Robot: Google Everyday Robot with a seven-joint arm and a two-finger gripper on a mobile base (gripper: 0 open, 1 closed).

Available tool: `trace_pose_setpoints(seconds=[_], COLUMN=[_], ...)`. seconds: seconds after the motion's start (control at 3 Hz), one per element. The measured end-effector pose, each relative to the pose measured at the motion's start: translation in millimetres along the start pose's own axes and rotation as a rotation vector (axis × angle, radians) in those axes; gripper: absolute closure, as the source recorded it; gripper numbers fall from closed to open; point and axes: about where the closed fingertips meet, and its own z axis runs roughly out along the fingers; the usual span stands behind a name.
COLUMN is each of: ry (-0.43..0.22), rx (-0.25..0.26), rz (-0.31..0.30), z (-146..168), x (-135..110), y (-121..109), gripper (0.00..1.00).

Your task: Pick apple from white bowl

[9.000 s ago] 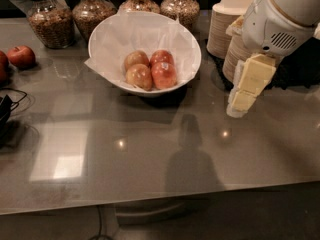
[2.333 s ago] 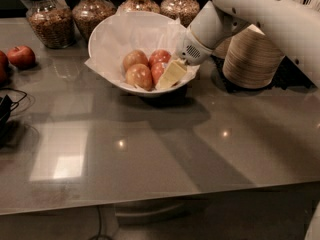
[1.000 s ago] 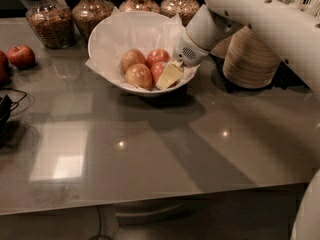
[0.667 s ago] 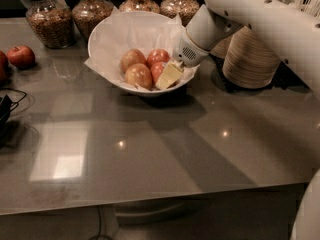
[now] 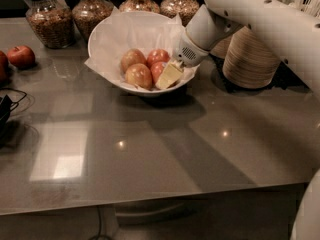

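The white bowl (image 5: 107, 44), lined with crinkled white paper, stands at the back middle of the grey counter. Several apples lie in it: two yellow-tan ones (image 5: 133, 59) on the left and two red ones on the right. The nearer red apple (image 5: 155, 70) is partly hidden behind my gripper (image 5: 168, 78). The other red apple (image 5: 158, 55) lies just behind it. My gripper reaches down into the bowl's right side from the white arm at the upper right, with its pale yellow tip against the nearer red apple.
Stacked tan disposable bowls (image 5: 250, 59) stand right of the white bowl, under my arm. Several glass jars (image 5: 47, 16) line the back edge. A loose red apple (image 5: 21, 56) lies at far left, with a black cable (image 5: 7, 109) in front of it.
My gripper came from right of the bowl down into its right side, onto the red apples. Over the last second it has hardly moved.
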Motion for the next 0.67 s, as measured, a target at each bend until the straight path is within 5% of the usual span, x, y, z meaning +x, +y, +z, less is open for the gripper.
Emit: trace_pose_setpoints(seconds=[0.33, 0.67], ry=[-0.037, -0.146], rx=[-0.046, -0.117], rz=[-0.030, -0.086], z=[-8, -40], x=[-7, -21], y=[5, 17], gripper=[1.00, 1.00])
